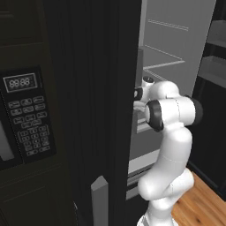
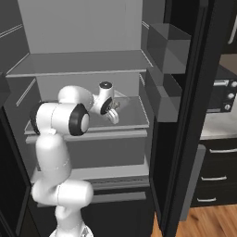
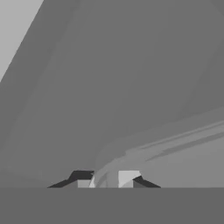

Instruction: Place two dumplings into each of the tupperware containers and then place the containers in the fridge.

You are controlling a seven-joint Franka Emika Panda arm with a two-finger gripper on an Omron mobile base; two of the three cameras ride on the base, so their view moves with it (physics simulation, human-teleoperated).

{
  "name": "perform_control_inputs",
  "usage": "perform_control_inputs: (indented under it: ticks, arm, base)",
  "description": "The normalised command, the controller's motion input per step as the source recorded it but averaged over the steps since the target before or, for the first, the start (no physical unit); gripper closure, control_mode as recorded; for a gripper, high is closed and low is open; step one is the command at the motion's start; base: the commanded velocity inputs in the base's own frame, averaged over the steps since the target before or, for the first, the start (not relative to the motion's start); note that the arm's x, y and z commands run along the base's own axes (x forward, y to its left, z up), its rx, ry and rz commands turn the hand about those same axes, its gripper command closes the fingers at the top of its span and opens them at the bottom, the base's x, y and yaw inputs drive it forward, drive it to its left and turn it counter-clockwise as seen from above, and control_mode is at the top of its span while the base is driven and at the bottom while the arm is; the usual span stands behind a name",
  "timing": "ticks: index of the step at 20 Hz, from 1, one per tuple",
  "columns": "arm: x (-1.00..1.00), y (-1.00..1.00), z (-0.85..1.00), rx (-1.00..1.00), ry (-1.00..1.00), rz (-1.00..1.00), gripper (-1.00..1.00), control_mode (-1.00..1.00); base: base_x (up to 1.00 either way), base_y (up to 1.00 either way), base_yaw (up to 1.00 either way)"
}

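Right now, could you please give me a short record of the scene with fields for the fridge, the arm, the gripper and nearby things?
fridge: open, pale grey shelves showing, black door swung out to the right
arm: reaches in over the middle shelf
gripper: closed on the rim of a see-through container, close to a grey inner surface
door bins: dark, on the door's inner side
microwave: black, keypad, left of the fridge
floor: wood

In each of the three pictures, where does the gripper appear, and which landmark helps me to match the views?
Left base view: the gripper sits at centre, mostly hidden by the dark fridge door edge.
Right base view: left of centre, above the middle fridge shelf.
Hand view: its two fingertips rise at the bottom, close together, the container's clear rim between them.
Shared landmark: the pale grey shelves inside the fridge.
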Motion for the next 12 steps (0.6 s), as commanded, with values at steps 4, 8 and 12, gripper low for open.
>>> perform_control_inputs:
  ticks: [4, 8, 12]
  arm:
    - [0.37, -0.29, -0.22, 0.00, 0.00, 0.01, 1.00, -1.00]
    - [0.27, -0.09, -0.09, 0.00, -0.02, 0.00, -1.00, -1.00]
    - [0.01, -0.02, 0.00, 0.00, -0.18, 0.01, -1.00, -1.00]
  base:
    - [0.00, 0.00, 0.00]
    - [0.00, 0.00, 0.00]
    - [0.00, 0.00, 0.00]
